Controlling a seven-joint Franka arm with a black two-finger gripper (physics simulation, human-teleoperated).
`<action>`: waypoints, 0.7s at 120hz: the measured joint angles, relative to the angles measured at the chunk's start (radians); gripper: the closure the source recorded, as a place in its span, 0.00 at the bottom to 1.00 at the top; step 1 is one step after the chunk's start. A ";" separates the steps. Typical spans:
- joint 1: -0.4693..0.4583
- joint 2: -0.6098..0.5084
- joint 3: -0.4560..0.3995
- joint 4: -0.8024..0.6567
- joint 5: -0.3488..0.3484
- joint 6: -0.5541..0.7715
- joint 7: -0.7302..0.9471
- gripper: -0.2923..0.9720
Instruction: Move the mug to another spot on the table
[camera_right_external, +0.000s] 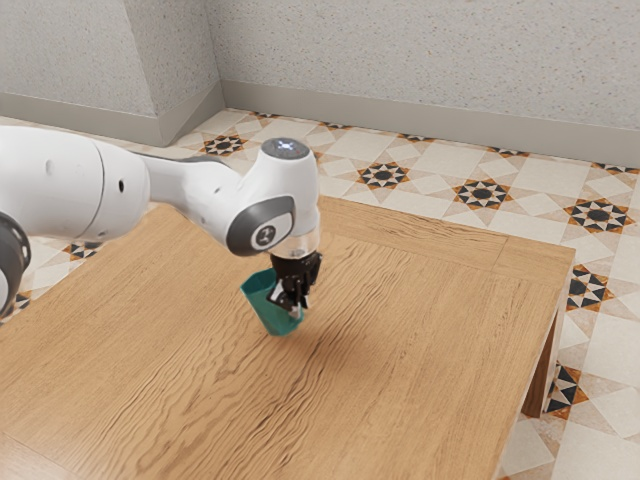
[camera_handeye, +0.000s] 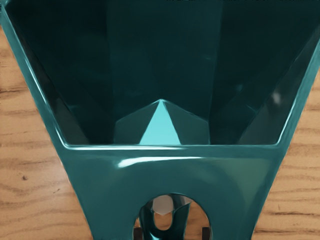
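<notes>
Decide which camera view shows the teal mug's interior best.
The wrist view: it looks right into the teal mug, showing its faceted walls and floor. The exterior view shows its outside from the side, partly behind the gripper.

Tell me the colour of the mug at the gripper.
Teal all over, darker inside; the faceted glossy mug shows best in the wrist view.

Wood table (camera_right_external: 420, 340) w/ one thing on/over it: teal mug (camera_right_external: 260, 297), tilted, near the middle (contact unclear from my side).
</notes>
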 joint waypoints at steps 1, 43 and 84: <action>0.001 0.000 0.001 -0.001 0.000 0.000 0.001 0.81; 0.003 0.002 0.019 -0.006 0.131 -0.076 0.071 0.80; 0.046 0.076 0.018 0.058 0.162 -0.091 0.142 0.81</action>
